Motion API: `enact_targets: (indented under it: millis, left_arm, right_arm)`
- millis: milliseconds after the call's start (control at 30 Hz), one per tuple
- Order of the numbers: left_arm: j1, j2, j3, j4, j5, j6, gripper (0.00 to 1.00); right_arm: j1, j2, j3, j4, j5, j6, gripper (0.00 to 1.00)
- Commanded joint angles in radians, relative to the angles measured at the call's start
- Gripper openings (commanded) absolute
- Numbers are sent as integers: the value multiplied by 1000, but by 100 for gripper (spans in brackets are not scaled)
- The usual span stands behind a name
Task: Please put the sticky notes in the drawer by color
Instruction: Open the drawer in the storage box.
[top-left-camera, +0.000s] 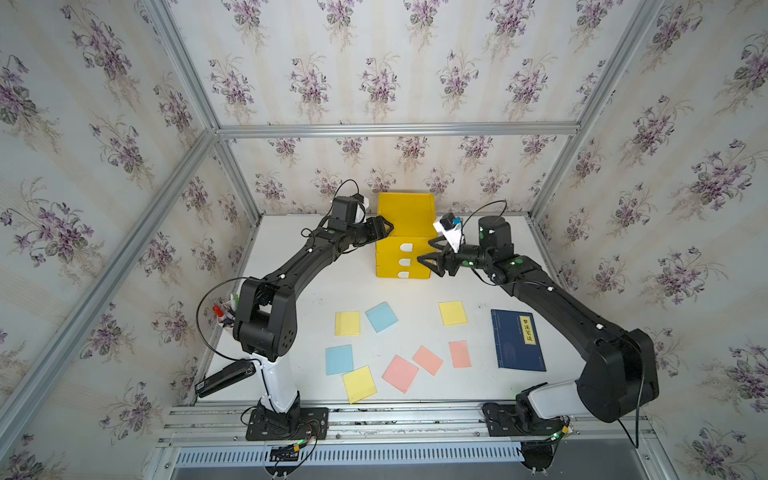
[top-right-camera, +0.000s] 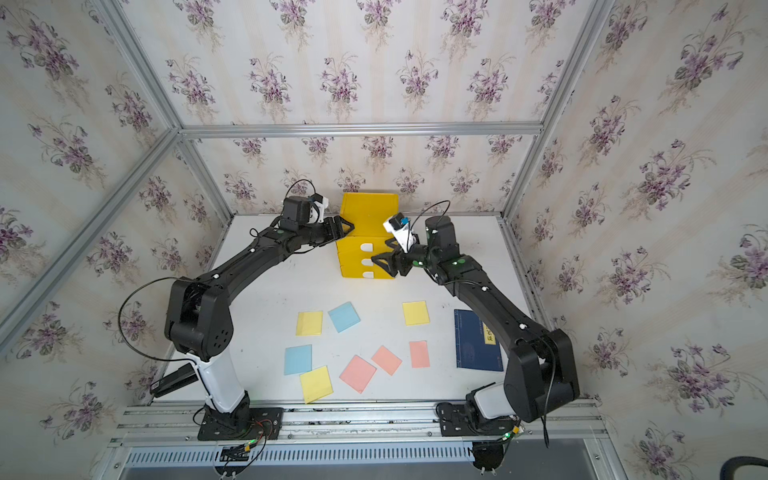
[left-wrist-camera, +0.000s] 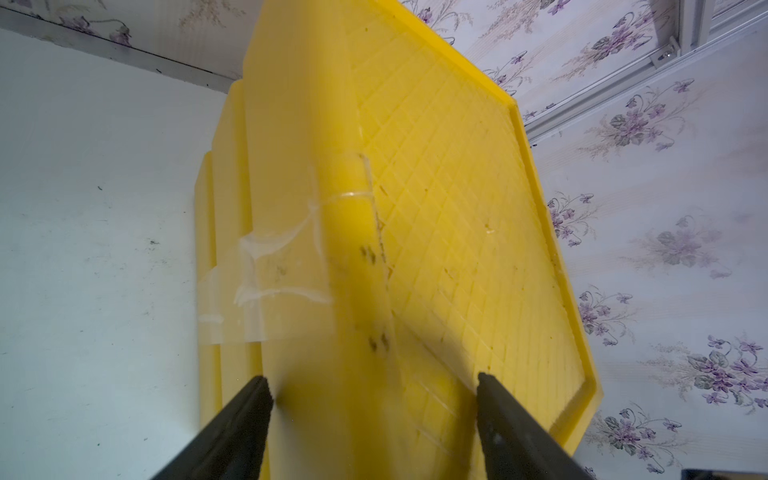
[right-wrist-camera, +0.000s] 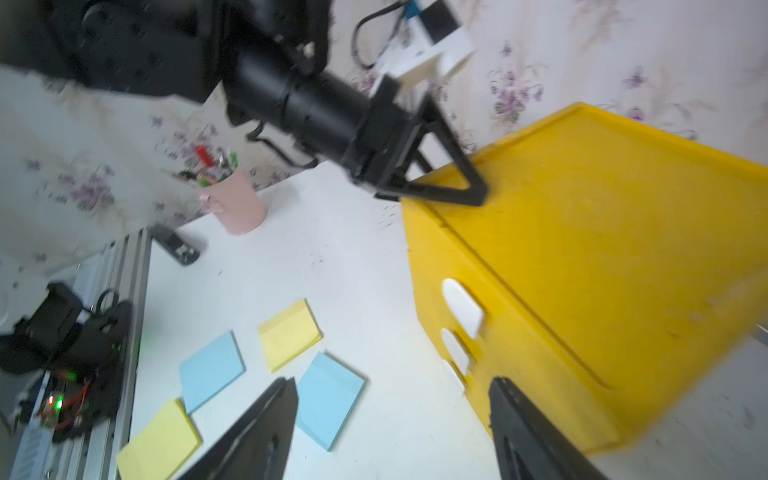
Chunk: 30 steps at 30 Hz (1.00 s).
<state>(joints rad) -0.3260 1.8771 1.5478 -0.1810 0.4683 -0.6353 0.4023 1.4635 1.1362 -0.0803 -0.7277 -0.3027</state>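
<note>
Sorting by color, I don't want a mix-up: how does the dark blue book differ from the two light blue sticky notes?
The book is dark navy; the light blue sticky notes are pale sky blue. The book is a larger rectangle; the notes are smaller squares. The book carries a yellow title label; the notes are plain. All lie flat on the white table, none in a gripper.

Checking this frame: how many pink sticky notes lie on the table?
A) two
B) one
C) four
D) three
D: three pink notes lie flat and apart from one another on the table, beside the book.
</note>
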Motion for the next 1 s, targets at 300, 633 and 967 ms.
enact_targets:
  millis: [300,633,967]
  left_arm:
    - [0,15,-8,-84,-31,27,75]
    - [3,32,7,-94,-24,40,75]
    - [10,59,29,-107,-6,42,75]
  right_arm:
    - [10,227,187,-40,55,-238,74]
    - [10,297,204,-33,100,-264,74]
    - [7,381,313,-113,43,-287,74]
